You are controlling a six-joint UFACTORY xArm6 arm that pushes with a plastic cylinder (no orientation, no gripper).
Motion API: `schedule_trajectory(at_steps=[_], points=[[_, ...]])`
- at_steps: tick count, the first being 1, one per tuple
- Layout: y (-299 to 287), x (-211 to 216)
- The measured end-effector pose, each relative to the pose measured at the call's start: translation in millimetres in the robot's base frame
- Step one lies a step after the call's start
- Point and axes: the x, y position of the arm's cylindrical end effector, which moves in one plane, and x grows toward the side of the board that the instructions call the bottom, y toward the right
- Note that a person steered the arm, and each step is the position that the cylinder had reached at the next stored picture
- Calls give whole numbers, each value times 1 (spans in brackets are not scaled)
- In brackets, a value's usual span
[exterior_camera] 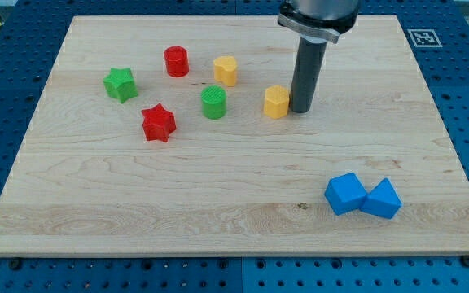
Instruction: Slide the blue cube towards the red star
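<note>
The wooden board [234, 228] is lying flat on a blue perforated table [6, 49] and is serving as the landmark for every position below.

My tip [301, 111] is resting on the board in its upper middle area, toward the view's right of centre. The end effector is a plain dark rod with no jaws, so nothing is being pinched or clamped. The tip is standing just beside the right face of a yellow block [277, 102]; actual contact cannot be confirmed.

The blue cube [345, 193] is sitting near the board's lower right corner, well apart from the tip. A second blue block [382, 198], wedge-like in shape, is touching its right side.

The red star [159, 123] is lying in the board's left half, at about mid height, well apart from the blue cube.

Other blocks are occupying the board's upper left area:
- a green star [120, 84], nearest the left edge;
- a red cylinder [176, 62];
- a second yellow block [225, 71];
- a green cylinder [213, 102].

A black-and-white marker tag [422, 37] is showing at the board's upper right corner.
</note>
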Motion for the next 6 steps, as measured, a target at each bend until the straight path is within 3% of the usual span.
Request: schedule_trajectory(at_steps=[2, 5, 6], points=[[20, 12], [175, 168], [167, 194]])
